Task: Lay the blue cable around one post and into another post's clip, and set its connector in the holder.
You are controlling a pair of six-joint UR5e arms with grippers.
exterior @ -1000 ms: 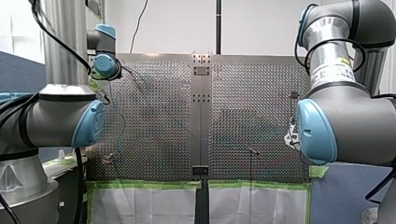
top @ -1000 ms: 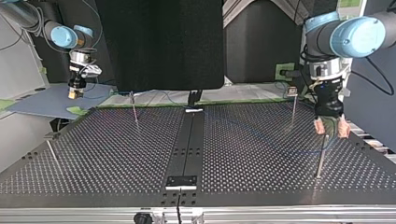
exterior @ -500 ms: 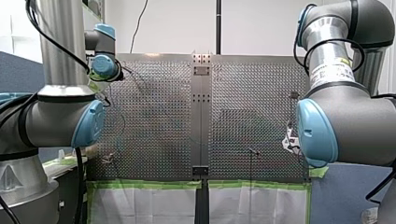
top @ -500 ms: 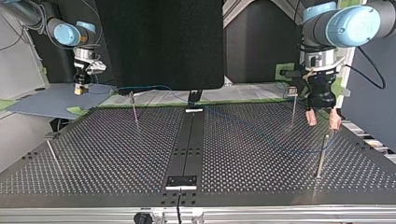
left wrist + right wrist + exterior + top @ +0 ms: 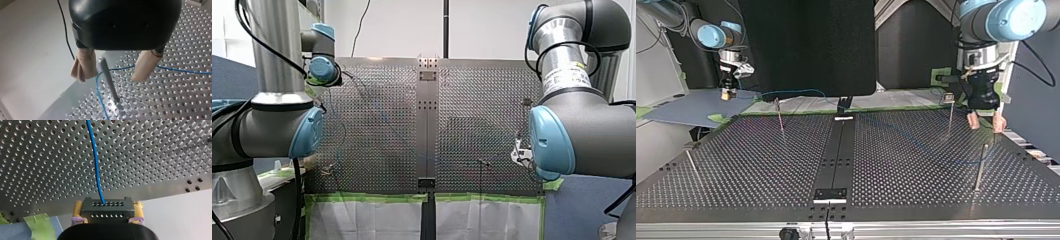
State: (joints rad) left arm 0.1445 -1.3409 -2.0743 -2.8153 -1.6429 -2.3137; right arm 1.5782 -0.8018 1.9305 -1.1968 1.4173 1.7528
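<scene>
A white wall (image 5: pixel 497 30) fills the front view's top — a black panel (image 5: pixel 806 45) stands upper centre in the top view.

Thin posts (image 5: pixel 979 167) ring the table (image 5: pixel 761 165) — a solid dark metal strip runs down its middle.

No word, number or brand can be read in any view. The only marking is a white sticker (image 5: pixel 568 75) with a small yellow patch on the silver metal tube of my right arm (image 5: pixel 557 47); its print is too small to make out.
</scene>
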